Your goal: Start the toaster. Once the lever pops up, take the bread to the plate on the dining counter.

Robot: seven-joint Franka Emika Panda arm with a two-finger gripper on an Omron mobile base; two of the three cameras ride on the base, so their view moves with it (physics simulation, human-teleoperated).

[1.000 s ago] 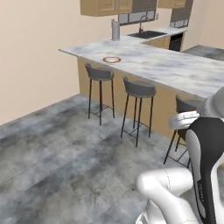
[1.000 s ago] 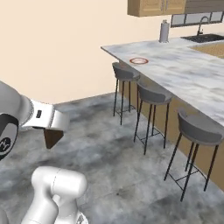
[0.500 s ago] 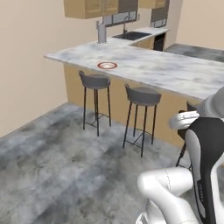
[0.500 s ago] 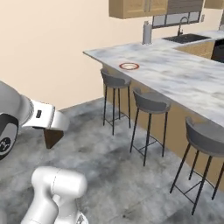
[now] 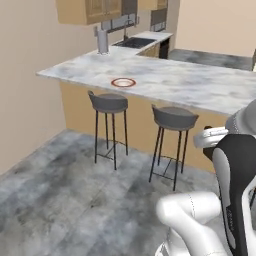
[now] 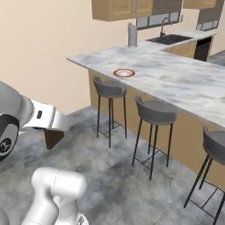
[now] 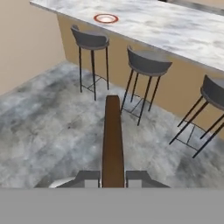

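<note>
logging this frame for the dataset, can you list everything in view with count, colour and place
dining counter: one, white-grey veined marble top on a tan base, running across the room ahead of the robot
plate: one, white with a red-orange rim, on the counter above the leftmost stool
bar stools: three, grey seats on thin dark legs, lined up along the counter's near side
bread: one, dark brown slice, seen edge-on between the fingertips, above the floor
sink: one, dark basin with a faucet, at the far end of the counter
canister: one, grey, upright on the counter near the sink
wall cabinets: tan wood, above the sink
floor: grey mottled
gripper: one, shut on the bread
</note>
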